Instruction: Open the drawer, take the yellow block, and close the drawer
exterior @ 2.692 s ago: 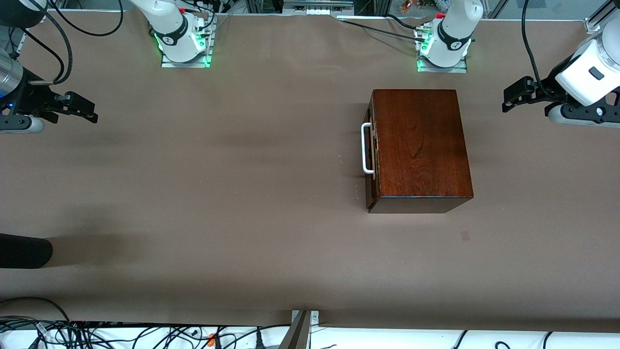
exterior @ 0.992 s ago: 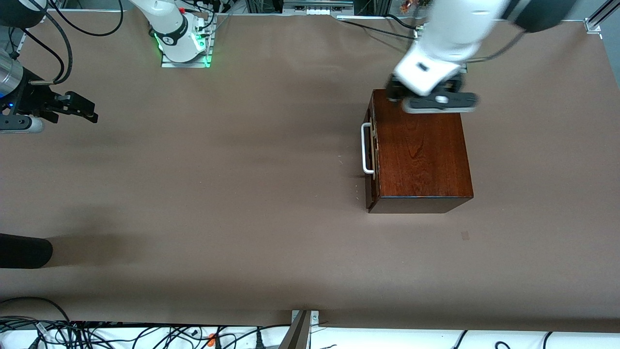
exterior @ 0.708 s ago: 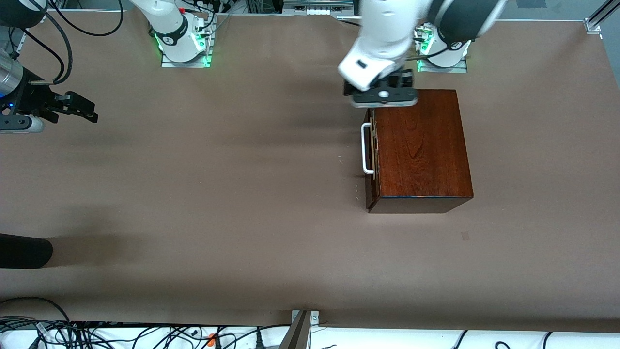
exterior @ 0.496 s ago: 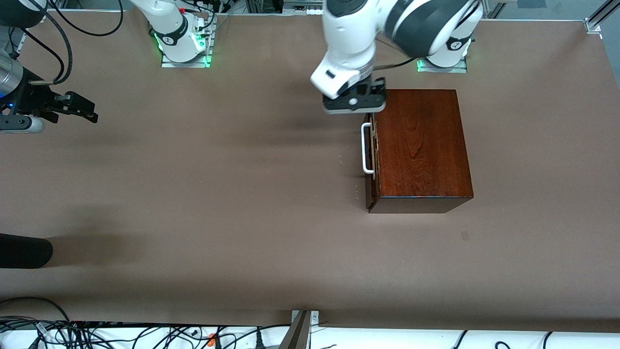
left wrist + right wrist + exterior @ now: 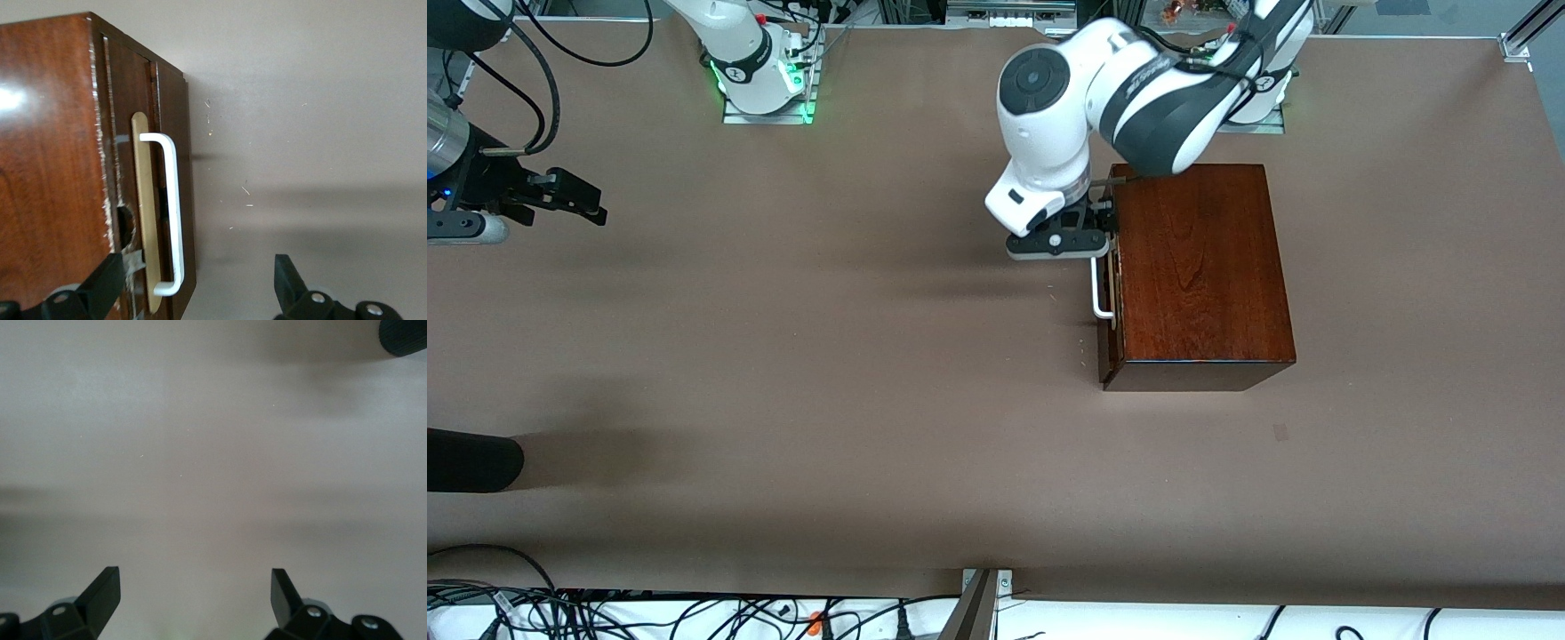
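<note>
White U-shaped bar handle (image 5: pixel 170 213) now sits below your left gripper (image 5: pixel 1069 233) fingers (image 5: pixel 288 279), which stand wide apart and hold nothing.

Over the last moments your left arm swung in from its end of the table, crossed the glossy dark mahogany box (image 5: pixel 1199 267), and now hangs at the reddish-brown drawer (image 5: pixel 148 167) front, so the opening pull looks still to come. The drawer is shut, facing the right arm's end of the table; the handle's long axis runs toward the front camera. No yellow block shows. Your right gripper (image 5: pixel 569 200) waits over bare table (image 5: pixel 827 382), fingers (image 5: pixel 100 593) spread wide and empty.
</note>
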`<action>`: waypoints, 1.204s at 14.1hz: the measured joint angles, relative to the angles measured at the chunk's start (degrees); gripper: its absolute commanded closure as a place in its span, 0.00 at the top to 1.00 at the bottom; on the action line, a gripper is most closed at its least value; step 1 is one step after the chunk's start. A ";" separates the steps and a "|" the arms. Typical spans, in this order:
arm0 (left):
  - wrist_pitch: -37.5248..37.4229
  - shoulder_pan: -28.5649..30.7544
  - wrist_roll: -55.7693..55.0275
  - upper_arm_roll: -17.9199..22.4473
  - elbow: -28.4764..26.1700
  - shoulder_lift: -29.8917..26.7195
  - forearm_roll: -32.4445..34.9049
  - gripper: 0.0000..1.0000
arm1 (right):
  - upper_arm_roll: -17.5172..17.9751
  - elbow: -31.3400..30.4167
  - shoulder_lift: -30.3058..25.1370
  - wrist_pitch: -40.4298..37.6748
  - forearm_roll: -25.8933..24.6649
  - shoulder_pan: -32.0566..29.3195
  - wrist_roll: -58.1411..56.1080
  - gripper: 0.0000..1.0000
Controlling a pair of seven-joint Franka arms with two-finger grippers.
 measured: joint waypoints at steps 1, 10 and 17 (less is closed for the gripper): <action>1.03 0.04 0.03 0.15 -0.82 0.58 0.57 1.00 | 0.00 0.00 0.00 0.00 0.00 0.00 0.00 1.00; 5.76 1.17 0.25 0.60 -7.05 3.34 4.82 1.00 | 0.00 0.00 0.00 0.00 0.00 0.00 0.00 1.00; 7.04 0.98 0.21 0.47 -7.14 5.50 5.26 1.00 | 0.00 0.00 0.01 0.00 0.00 0.00 0.00 1.00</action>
